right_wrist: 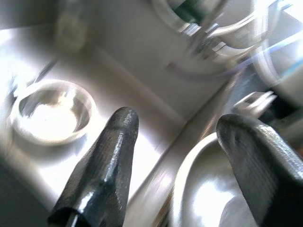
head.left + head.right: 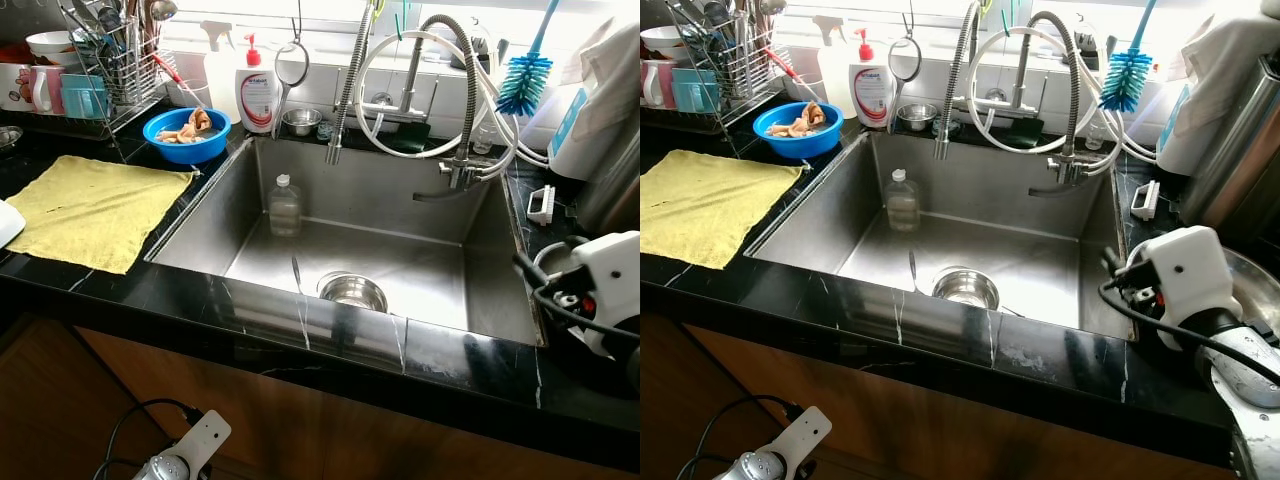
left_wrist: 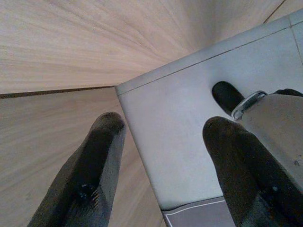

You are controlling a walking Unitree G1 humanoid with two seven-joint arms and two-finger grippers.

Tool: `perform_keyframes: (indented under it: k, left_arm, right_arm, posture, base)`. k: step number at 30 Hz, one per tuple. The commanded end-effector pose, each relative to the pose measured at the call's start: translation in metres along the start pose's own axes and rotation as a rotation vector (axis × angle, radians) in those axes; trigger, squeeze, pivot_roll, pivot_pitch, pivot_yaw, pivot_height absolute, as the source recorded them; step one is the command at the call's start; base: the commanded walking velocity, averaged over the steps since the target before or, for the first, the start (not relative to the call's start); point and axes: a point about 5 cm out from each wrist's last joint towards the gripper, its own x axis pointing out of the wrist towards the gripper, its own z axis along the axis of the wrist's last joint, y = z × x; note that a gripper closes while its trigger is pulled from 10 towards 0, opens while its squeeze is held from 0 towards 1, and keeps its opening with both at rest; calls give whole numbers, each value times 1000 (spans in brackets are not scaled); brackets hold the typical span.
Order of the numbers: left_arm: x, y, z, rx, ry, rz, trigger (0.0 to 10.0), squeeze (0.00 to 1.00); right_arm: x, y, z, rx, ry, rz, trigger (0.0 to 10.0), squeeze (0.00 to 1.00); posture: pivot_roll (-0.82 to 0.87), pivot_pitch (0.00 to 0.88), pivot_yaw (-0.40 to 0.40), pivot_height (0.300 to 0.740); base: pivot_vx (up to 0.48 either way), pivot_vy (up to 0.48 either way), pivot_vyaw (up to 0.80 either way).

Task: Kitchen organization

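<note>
The small steel bowl (image 2: 352, 291) sits in the lower middle of the sink (image 2: 440, 280), near the clear bottle (image 2: 285, 206) standing at the back left. The right gripper (image 1: 175, 142), fingers spread wide and empty, hangs over the sink's right edge; the left gripper (image 3: 163, 142), also open and empty, hangs low by the cupboard. The bowl looks light, stiff and slippery, so its thin rim seems the best hold.

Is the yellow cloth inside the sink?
No, the yellow cloth lies flat on the black counter to the left of the sink.
</note>
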Motion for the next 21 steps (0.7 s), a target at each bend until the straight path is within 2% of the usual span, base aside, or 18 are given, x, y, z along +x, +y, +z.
perform_keyframes:
  k: [1,2,4,8,14,21]
  left_arm:
    - [0,-3,-4,-20,9,-3,10000,0]
    - [0,-3,-4,-23,11,-2,10000,0]
    - [0,-3,-4,-24,12,-2,10000,0]
    - [0,-3,-5,-27,13,-3,10000,0]
    - [-1,-4,-8,-27,20,-4,10000,0]
    - [-2,-4,-16,-24,40,-3,10000,0]
  right_arm:
    - [1,4,-5,-25,37,63,10000,0]
    - [2,0,-10,-77,95,72,10000,0]
    - [4,-6,-11,-94,118,62,10000,0]
    - [6,-11,-6,-82,110,45,10000,0]
    - [7,-9,-7,-84,117,42,10000,0]
    - [10,-13,-16,-50,171,-24,10000,0]
  posture:
    - [-55,0,-26,740]
    - [-53,0,-24,740]
    - [-53,0,-21,740]
    - [-51,0,-19,740]
    - [-49,0,-16,740]
    - [-44,0,-15,740]
  base:
    - [0,0,0]
    - [0,0,0]
    - [0,0,0]
    - [0,0,0]
    - [0,0,0]
    - [0,0,0]
